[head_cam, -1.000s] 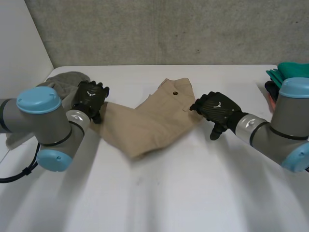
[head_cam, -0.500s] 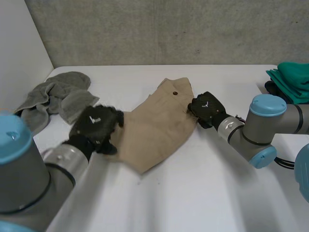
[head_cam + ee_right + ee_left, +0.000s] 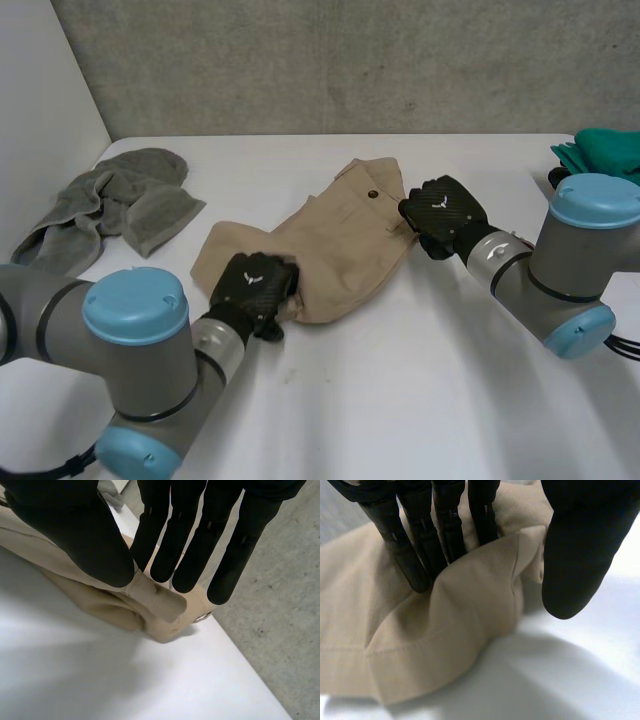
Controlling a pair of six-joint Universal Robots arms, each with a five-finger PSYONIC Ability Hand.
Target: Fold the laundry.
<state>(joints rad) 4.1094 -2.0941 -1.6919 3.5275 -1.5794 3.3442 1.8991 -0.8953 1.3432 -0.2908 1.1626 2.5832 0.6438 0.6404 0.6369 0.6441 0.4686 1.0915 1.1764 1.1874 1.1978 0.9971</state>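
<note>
Fabric handling: the left hand [image 3: 255, 290] pinches a raised fold at the near edge of the tan shorts [image 3: 335, 250], which lie mid-way across the table [image 3: 420, 400]. Further back, the right hand [image 3: 442, 212] nips the waistband near the button. The cloth should handle light and limp; grip edges and corners. A grey towel [image 3: 125, 200] lies beyond.

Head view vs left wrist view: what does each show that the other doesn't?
Head view adds the layout: grey towel at the table's far left, green cloth at far right, right hand on the waistband end of the beige shorts. Left wrist view adds the grip: fingers dug in behind a raised fold, thumb in front of it. Shared: left hand on the shorts' near edge, white table.
</note>
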